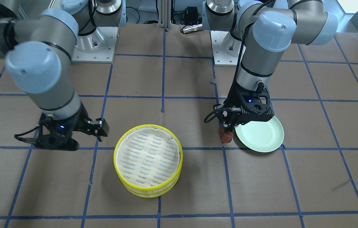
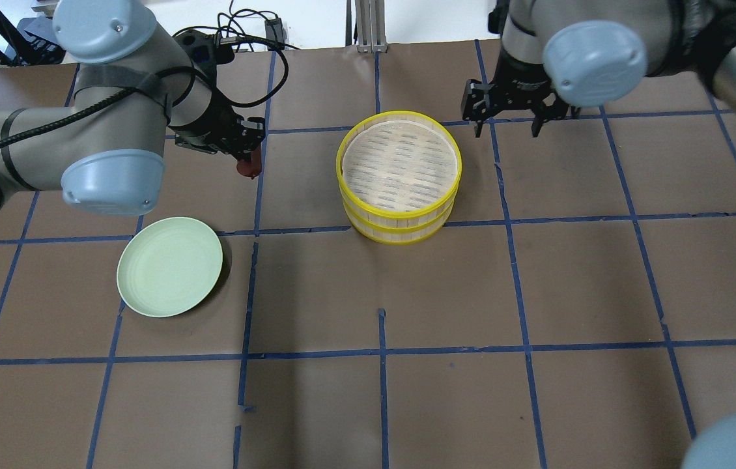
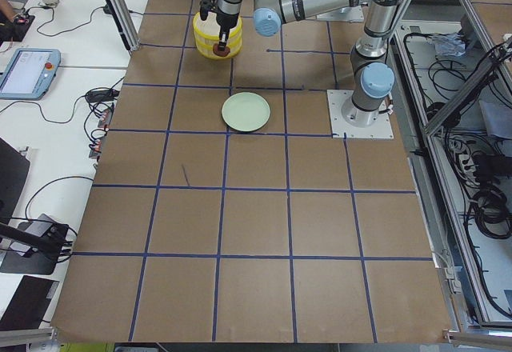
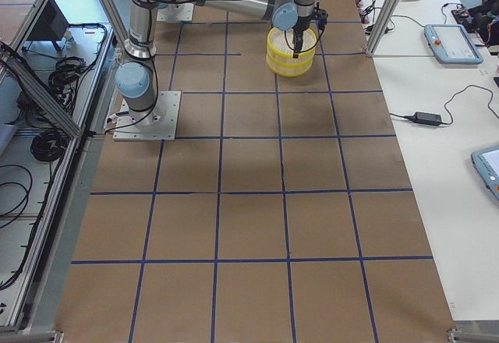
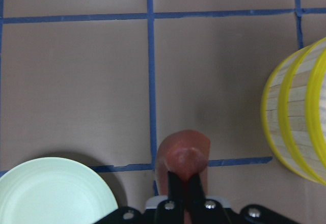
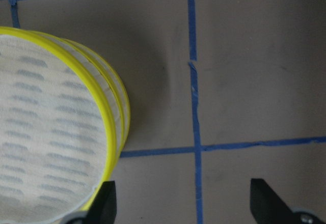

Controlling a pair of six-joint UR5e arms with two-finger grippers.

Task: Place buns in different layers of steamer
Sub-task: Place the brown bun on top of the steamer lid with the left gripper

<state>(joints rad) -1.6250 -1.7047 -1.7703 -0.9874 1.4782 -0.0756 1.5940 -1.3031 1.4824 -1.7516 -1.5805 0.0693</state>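
The steamer's two yellow-rimmed trays (image 2: pixel 399 220) stand stacked at mid-table, and the top tray's mesh floor is bare. They also show in the front view (image 1: pixel 149 189). My left gripper (image 2: pixel 247 159) is shut on the reddish-brown bun (image 2: pixel 249 169) and holds it above the table, left of the steamer and beyond the plate. The bun shows between the fingers in the left wrist view (image 5: pixel 182 155) and in the front view (image 1: pixel 226 136). My right gripper (image 2: pixel 511 124) is open and empty just right of the steamer. The white bun is not in view.
An empty pale green plate (image 2: pixel 169 267) lies on the table's left side, near my left gripper (image 1: pixel 226 133). The table is brown with a blue tape grid. The steamer's side shows in the left wrist view (image 5: pixel 300 127) and its rim in the right wrist view (image 6: pixel 109 127).
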